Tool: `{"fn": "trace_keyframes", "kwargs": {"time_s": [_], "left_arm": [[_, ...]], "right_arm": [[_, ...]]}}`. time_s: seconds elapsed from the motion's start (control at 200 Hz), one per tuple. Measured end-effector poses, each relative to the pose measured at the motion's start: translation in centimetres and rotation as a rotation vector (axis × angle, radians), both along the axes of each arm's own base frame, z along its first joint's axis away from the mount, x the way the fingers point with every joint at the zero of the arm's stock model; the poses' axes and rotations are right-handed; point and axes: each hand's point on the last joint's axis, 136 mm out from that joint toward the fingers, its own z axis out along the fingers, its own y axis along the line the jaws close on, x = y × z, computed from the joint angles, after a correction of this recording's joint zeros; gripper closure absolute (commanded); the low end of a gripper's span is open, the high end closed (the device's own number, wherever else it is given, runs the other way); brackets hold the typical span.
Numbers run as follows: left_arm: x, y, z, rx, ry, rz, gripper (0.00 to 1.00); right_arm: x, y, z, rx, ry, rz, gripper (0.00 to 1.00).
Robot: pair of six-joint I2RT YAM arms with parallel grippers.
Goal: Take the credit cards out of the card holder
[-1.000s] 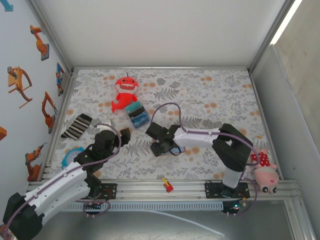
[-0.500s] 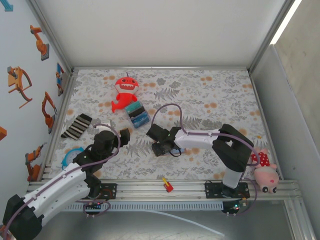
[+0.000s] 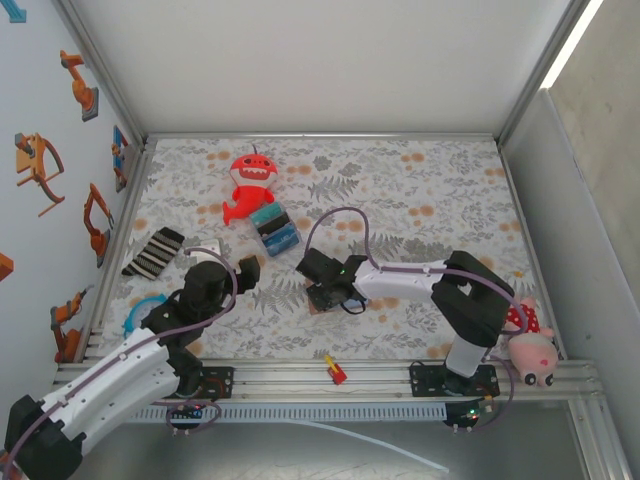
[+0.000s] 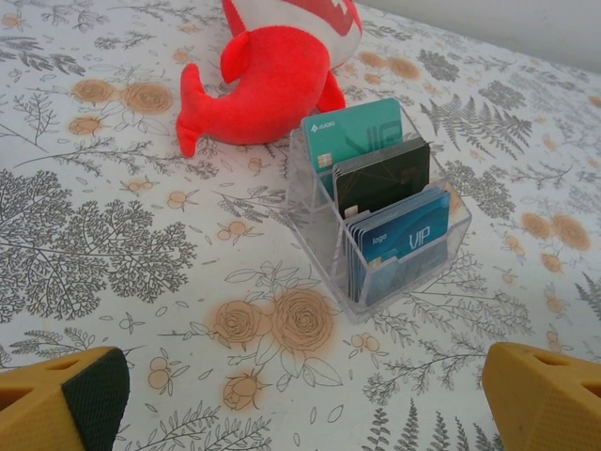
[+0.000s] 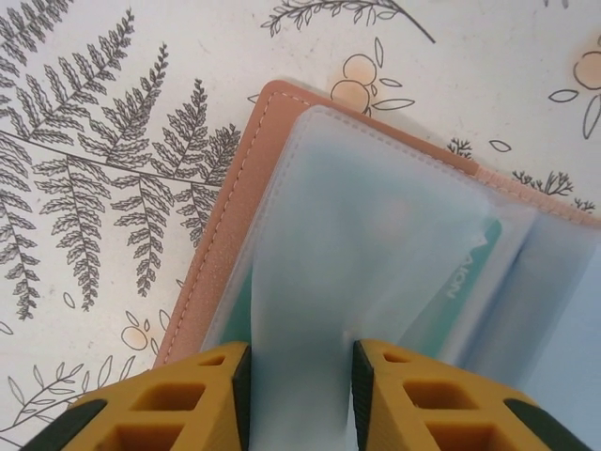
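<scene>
Currently, item by item.

**Card holder** (image 5: 228, 221): tan-brown bifold, lying open and flat on the fern-print cloth at mid-table, directly under the right gripper (image 5: 302, 381). In the wrist view its stitched outer edge sits to the left and runs up and away. The clear sleeves fan out toward the right.

**Sleeve leaf** (image 5: 376, 225): frosted plastic, raised from the stack and standing between the fingers.

**Teal card** (image 5: 470, 268): tucked in a pocket just right of that leaf. Teal shows on both sides of the leaf, the right strip's long side roughly parallel to the stitched edge.

**Right gripper:** pointed down onto the holder, jaws drawn in to a narrow gap with the sleeve leaf in it. Both pads look to be against the plastic, but whether the pinch is firm cannot be told. No card is in it.

**Left gripper** (image 4: 302, 395): spread to full width and empty, raised well above the cloth and well apart to the left of the holder. It faces a clear card rack (image 4: 315, 221) with a red shark plush (image 4: 272, 85) behind it.

**Judgement:** the right arm is much the nearer. The coming move turns on the teal card lying just right of the jaws and inside its pocket. What stands between the jaws is sleeve, so a straight pull would likely lift the whole holder.
</scene>
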Motion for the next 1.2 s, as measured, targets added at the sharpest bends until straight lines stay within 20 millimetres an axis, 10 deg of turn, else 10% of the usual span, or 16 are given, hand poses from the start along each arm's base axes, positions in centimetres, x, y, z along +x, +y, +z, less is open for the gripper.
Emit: {"fn": "trace_keyframes", "kwargs": {"time_s": [0.741,1.197], "left_arm": [[0.3,-2.7,2.1,0.052,-0.040,-0.075,0.03],[0.5,-8.0,0.7,0.237,-0.041,-0.176,0.03]], "right_arm": [[1.0,-1.5,2.2,0.013,-0.091,-0.051,0.71],[1.5,-4.8,2.7,0.032,-0.091,-0.153,0.70]]}}
